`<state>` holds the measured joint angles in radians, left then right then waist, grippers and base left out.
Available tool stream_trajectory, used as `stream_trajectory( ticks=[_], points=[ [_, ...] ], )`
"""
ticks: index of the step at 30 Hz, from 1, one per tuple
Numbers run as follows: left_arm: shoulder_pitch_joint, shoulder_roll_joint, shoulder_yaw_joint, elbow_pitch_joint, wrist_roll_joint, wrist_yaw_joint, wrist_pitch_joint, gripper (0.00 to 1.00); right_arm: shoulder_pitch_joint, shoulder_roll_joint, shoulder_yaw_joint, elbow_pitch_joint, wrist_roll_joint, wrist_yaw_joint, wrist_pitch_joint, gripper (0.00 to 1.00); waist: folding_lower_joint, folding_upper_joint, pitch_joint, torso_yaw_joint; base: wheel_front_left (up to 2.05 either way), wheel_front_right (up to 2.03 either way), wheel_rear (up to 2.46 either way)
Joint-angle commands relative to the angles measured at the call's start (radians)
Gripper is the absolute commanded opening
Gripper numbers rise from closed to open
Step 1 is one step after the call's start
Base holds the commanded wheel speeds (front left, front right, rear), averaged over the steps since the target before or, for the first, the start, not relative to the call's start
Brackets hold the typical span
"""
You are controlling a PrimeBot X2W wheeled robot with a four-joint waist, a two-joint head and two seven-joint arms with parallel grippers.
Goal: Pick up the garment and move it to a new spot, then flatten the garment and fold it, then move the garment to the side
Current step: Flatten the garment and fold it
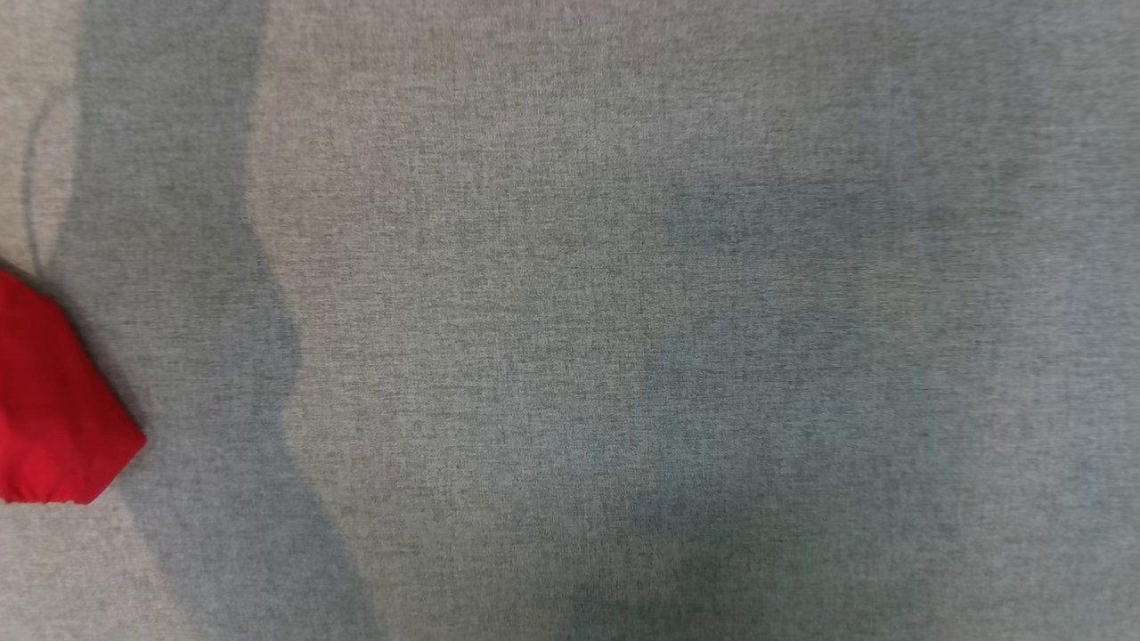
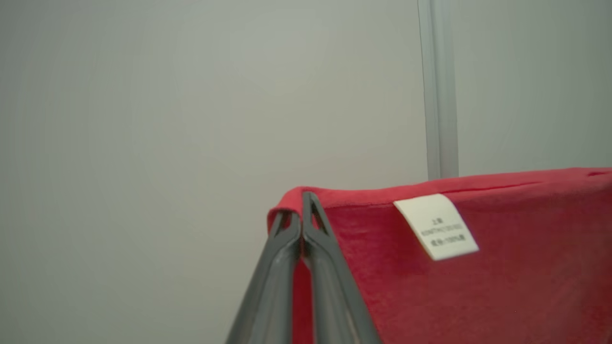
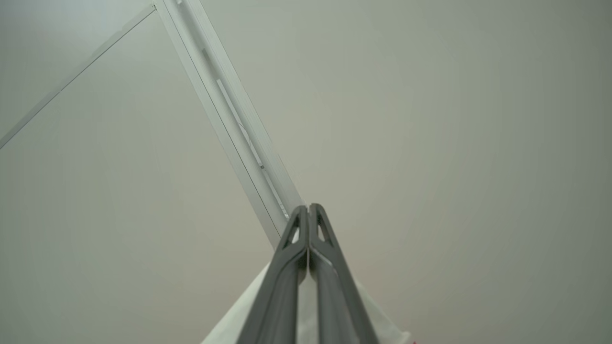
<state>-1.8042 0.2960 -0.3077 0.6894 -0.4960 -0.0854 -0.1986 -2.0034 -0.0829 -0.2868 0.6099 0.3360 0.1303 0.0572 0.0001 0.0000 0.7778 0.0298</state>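
The left claw (image 2: 302, 198) is clenched on the top hem of the red garment (image 2: 478, 296) (white label (image 2: 436, 227) just beside it); the right claw (image 3: 308, 210) is clenched too.

The red garment (image 1: 53, 401) is cut off by the head view's left edge. The tiny writing on its white tag (image 2: 436, 226) is too blurry to read. A white thing (image 3: 229, 329) low in the right wrist view is cut off too.
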Motion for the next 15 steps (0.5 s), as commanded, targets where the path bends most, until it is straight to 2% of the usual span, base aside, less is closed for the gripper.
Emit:
stream_trajectory(
  ticks=[1,8,12,15],
  points=[
    [-0.019,0.001,0.004,0.015,0.004,0.005,-0.011,0.0,-0.018,0.0,-0.006,0.014,-0.008,0.001,-0.021,0.0,-0.0001,0.0,0.014,0.002,0.0,0.0,0.0],
    [-0.074,-0.042,-0.013,0.158,0.009,-0.024,-0.058,0.0,-0.085,0.019,-0.021,0.209,-0.033,0.001,-0.111,0.0,-0.0001,0.0,0.09,0.004,0.0,0.0,0.0],
    [-0.013,-0.05,-0.041,0.187,0.002,-0.041,-0.066,0.0,-0.014,0.004,0.015,0.24,0.01,0.001,-0.128,0.0,-0.0001,0.0,0.102,0.004,0.0,0.0,0.0],
    [0.055,-0.045,-0.067,0.16,-0.005,-0.045,-0.068,0.0,0.081,-0.017,0.068,0.2,0.083,0.001,-0.119,0.0,-0.0001,0.0,0.089,0.003,0.0,0.0,0.0]
  ],
)
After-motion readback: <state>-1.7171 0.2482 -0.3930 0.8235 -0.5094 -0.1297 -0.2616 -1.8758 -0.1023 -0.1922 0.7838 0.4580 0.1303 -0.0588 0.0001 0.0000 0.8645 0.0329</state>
